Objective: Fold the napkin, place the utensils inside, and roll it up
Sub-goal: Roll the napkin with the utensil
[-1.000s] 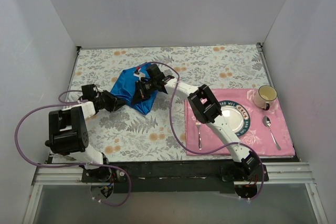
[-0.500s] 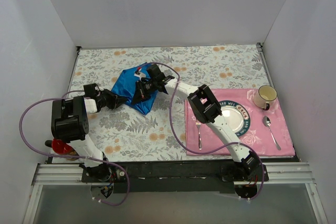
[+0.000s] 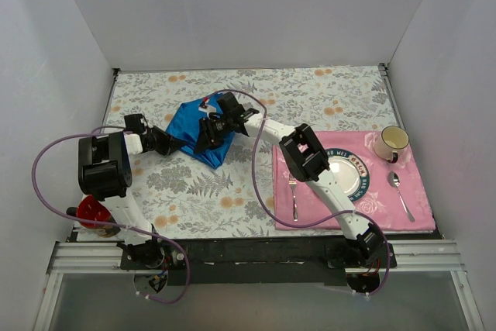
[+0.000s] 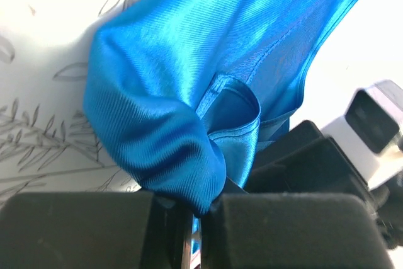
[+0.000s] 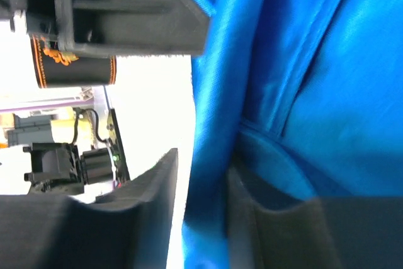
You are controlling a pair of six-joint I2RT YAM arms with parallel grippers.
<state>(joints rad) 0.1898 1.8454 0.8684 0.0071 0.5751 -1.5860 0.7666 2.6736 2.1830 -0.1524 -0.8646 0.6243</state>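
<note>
The blue napkin lies bunched on the floral tablecloth, left of centre. My left gripper is at its left edge and shut, with a fold of the napkin pinched between the fingers of that gripper. My right gripper is at the cloth's near right side. Its jaws stand apart, a hanging fold of napkin runs between them, and a gap shows beside the left finger. A fork and a spoon lie on the pink placemat.
The pink placemat at the right carries a plate and a mug. A red round object sits at the near left edge by the left arm's base. White walls enclose the table on three sides.
The left arm swung its upper body back, uncovering the red object, and its jaws closed on the napkin's edge. The right gripper's jaws have parted around the cloth.
</note>
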